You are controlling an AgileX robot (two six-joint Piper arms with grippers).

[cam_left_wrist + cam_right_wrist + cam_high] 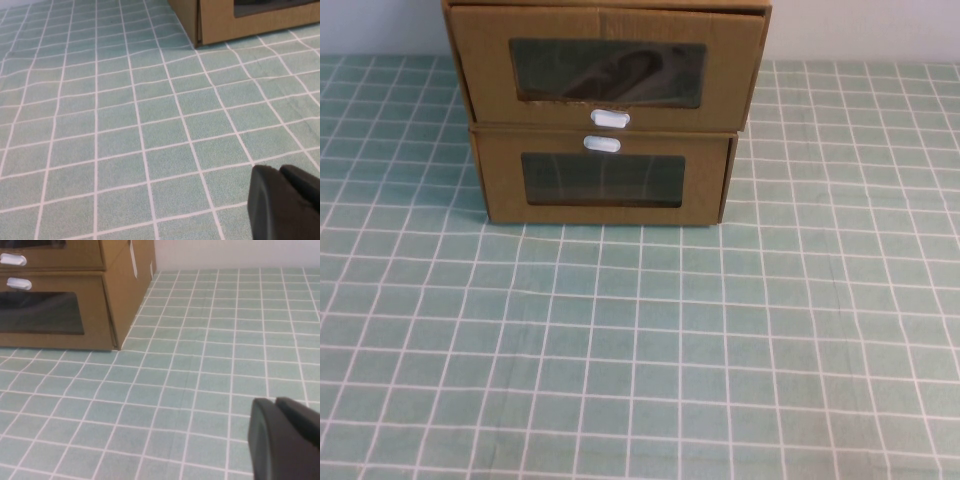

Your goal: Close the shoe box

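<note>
The shoe box (607, 70) is the upper of two stacked brown cardboard drawers at the far middle of the table. It has a clear window with a dark shoe shape behind it, and a white tab (610, 118) below the window. Its front panel stands wider and nearer to me than the drawer beneath, so it looks drawn out. Its lower edge and tab also show in the right wrist view (12, 260). My left gripper (280, 172) is shut and empty, low over the cloth, well short of the boxes. My right gripper (276, 402) is likewise shut and empty. Neither arm shows in the high view.
The lower drawer (603, 180) has its white tab (602, 144) above its window and sits flush; its corner shows in the left wrist view (240, 22). A green checked cloth (640, 350) covers the table. A pale wall stands behind the boxes.
</note>
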